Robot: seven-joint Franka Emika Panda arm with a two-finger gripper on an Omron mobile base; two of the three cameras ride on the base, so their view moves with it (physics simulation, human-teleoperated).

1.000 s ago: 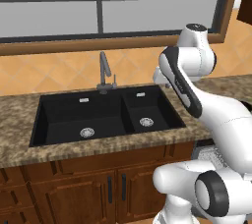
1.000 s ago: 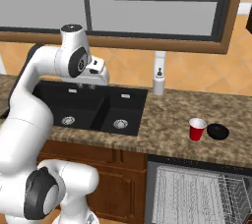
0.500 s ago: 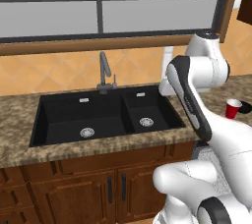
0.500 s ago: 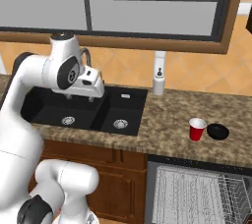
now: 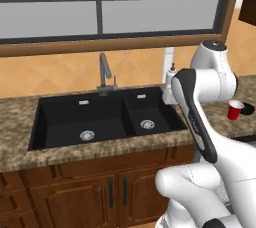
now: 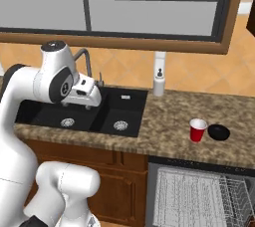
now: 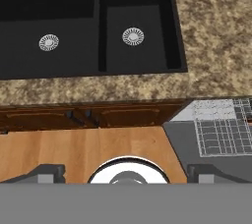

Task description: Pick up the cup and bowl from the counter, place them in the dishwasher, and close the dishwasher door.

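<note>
The red cup stands upright on the counter right of the sink, with the black bowl just beside it on its right. From the left base view the cup peeks out past my arm, and a sliver of the bowl shows behind it. My gripper hangs over the sink, well left of both, pointing down. In the hand view the gripper is open, its fingertips wide apart with nothing between them. The dishwasher door lies open and the wire rack is pulled out.
A black double sink with a grey faucet is set in the counter. A white soap dispenser stands at the back by the wall. Brown cabinet doors run below, and a wooden floor shows under the hand.
The gripper has opened wide. My arm has swung, bringing the hand lower over the sink and uncovering the cup in the left base view.
</note>
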